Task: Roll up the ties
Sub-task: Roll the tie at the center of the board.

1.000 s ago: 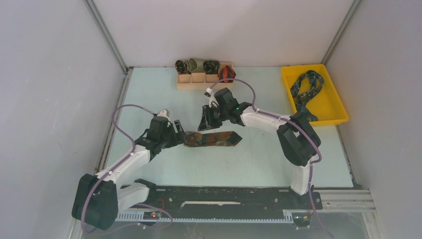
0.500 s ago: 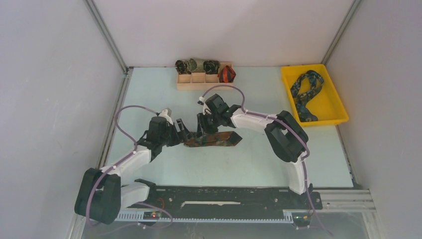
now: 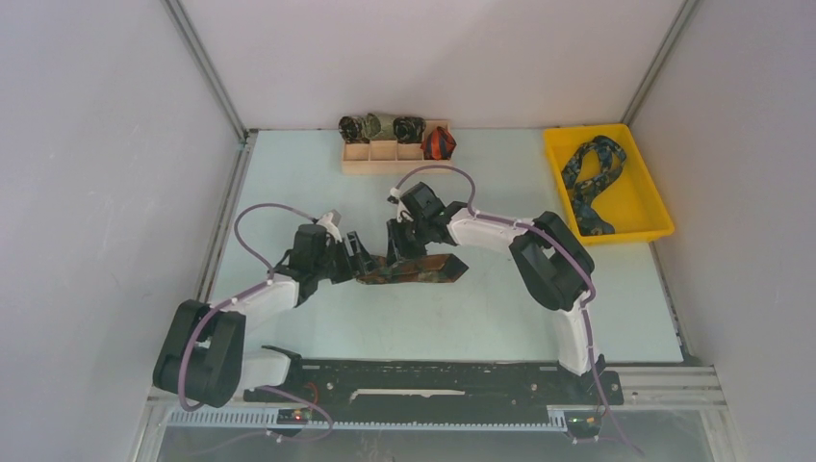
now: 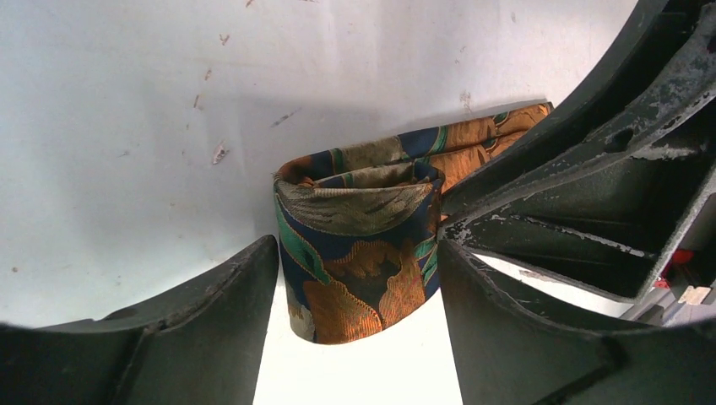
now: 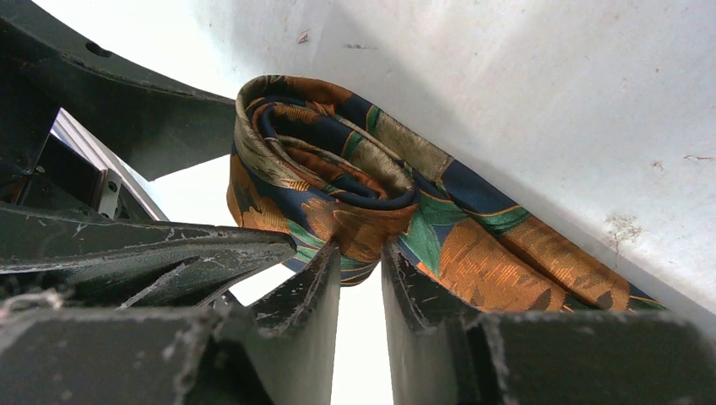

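The brown-orange-green tie (image 3: pixel 428 268) lies on the table, its left end rolled up. My left gripper (image 3: pixel 358 252) is open, with the rolled end (image 4: pixel 363 211) between its fingers (image 4: pixel 211 312); there is a gap on the left side. My right gripper (image 3: pixel 397 252) comes down from behind and is shut on the outer layers of the roll (image 5: pixel 338 181), pinching the fabric between its fingertips (image 5: pixel 325 270). The unrolled part runs off to the right (image 5: pixel 515 253). A navy and teal tie (image 3: pixel 589 178) lies in the yellow tray (image 3: pixel 645 192).
A wooden box (image 3: pixel 385 159) at the back holds three rolled dark ties and a red-orange rolled tie (image 3: pixel 439 142). The yellow tray stands at the back right by the wall. Purple cables loop over both arms.
My right gripper has come down and forward from behind the tie onto its rolled end and shut on it. My left gripper has shifted slightly right along the tie.
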`<action>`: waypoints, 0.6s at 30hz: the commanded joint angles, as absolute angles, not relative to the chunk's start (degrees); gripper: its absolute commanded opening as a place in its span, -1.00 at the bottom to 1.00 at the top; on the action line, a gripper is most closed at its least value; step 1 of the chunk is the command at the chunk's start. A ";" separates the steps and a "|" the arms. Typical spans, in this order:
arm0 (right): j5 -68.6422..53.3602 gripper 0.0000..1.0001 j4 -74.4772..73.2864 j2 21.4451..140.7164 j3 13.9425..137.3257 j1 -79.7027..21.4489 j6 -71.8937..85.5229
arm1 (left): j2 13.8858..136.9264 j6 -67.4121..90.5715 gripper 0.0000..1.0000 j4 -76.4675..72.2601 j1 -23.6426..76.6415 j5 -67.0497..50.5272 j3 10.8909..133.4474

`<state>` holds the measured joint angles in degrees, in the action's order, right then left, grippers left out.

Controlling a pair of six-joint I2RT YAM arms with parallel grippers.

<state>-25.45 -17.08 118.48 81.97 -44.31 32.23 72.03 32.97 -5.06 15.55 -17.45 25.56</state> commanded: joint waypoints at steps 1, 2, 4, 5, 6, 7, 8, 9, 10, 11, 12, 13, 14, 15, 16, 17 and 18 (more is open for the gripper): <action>-25.02 -0.46 -16.80 119.63 81.54 -43.60 30.59 | 73.30 32.50 0.49 -8.06 15.13 -20.29 26.08; -25.05 -0.46 -16.77 119.79 81.44 -43.51 30.59 | 73.70 32.58 0.48 -8.23 15.12 -20.55 26.10; -25.24 -0.46 -16.62 120.11 81.31 -43.41 30.59 | 74.26 32.68 0.47 -8.78 15.12 -21.23 26.10; -25.35 -0.47 -16.59 120.28 81.26 -43.41 30.54 | 74.61 32.76 0.46 -9.05 15.12 -21.57 26.10; -25.43 -0.46 -16.45 120.46 81.23 -43.41 30.57 | 74.91 32.78 0.45 -9.25 15.12 -21.94 26.18; -25.48 -0.47 -16.35 120.57 81.21 -43.37 30.58 | 75.25 32.86 0.44 -9.33 15.13 -22.30 26.27; -25.56 -0.47 -16.28 120.70 81.13 -43.29 30.59 | 75.57 32.87 0.43 -9.47 15.16 -22.52 26.34; -25.57 -0.47 -16.15 120.94 81.07 -43.28 30.59 | 75.78 32.86 0.42 -9.53 15.17 -22.72 26.44; -25.62 -0.47 -16.06 121.05 80.92 -43.16 30.59 | 76.04 32.79 0.42 -9.50 15.12 -22.90 26.50; -25.72 -0.47 -15.91 121.24 80.75 -42.97 30.63 | 76.29 32.78 0.41 -9.49 15.16 -23.08 26.58; -25.79 -0.47 -15.80 121.28 80.61 -42.94 30.59 | 76.51 32.79 0.40 -9.49 15.13 -23.25 26.62; -25.88 -0.48 -15.72 121.41 80.40 -42.81 30.59 | 76.73 32.78 0.39 -9.49 15.14 -23.35 26.70; -25.99 -0.47 -15.69 121.46 80.30 -42.69 30.59 | 76.99 32.79 0.38 -9.49 15.12 -23.44 26.79; -26.01 -0.47 -15.61 121.54 80.24 -42.61 30.59 | 77.26 32.80 0.36 -9.54 15.16 -23.54 26.88; -26.06 -0.48 -15.62 121.54 80.11 -42.43 30.59 | 77.56 32.78 0.31 -9.62 15.24 -23.74 26.97; -26.07 -0.48 -15.62 121.55 80.14 -42.37 30.59 | 77.99 32.83 0.26 -9.78 15.23 -24.02 27.10; -26.10 -0.48 -15.65 121.50 80.05 -42.31 30.59 | 78.35 32.87 0.22 -9.84 15.25 -24.28 27.26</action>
<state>-27.70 -15.90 120.01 81.01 -42.81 31.88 77.17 32.99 -8.12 15.55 -22.11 25.61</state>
